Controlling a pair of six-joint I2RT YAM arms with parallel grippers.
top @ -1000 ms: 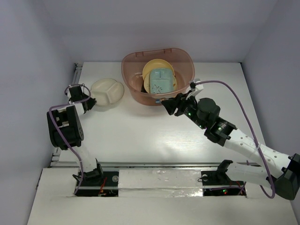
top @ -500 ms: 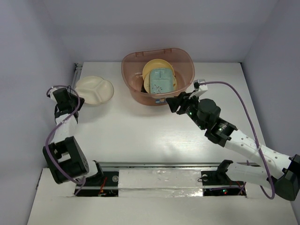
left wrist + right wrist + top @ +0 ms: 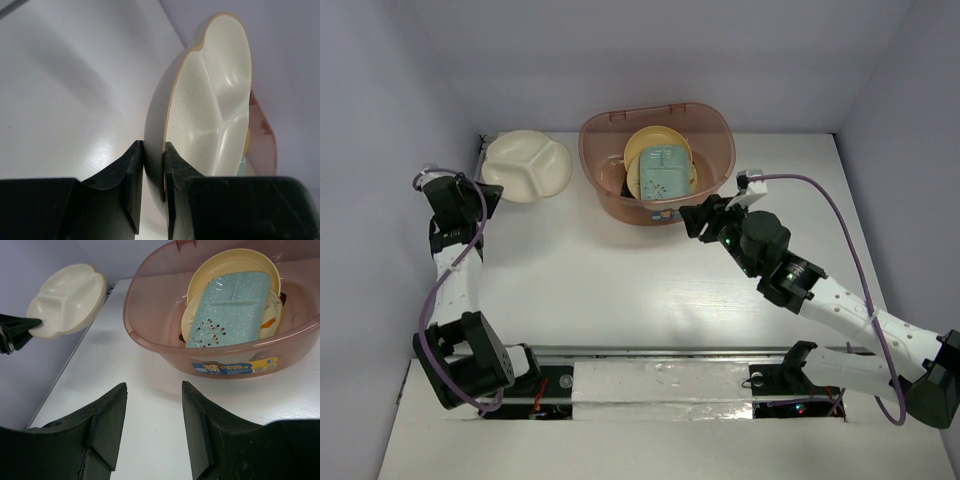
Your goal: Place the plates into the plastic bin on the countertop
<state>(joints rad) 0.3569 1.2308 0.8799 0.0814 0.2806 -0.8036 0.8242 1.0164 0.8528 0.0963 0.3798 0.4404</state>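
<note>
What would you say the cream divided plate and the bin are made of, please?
The cream plate looks like glazed ceramic or stoneware: fine speckles, a soft sheen and a tan edge along the rim; melamine cannot be ruled out. The bin looks like glossy translucent plastic: its pinkish-brown wall lets light through, and the thin rolled rim carries highlights.

The flat white rectangular desk [image 3: 620, 290] carries one thing directly: a large translucent pinkish-brown plastic bin [image 3: 604, 196], standing upright near the far edge, its labelled side facing the near edge.
</note>
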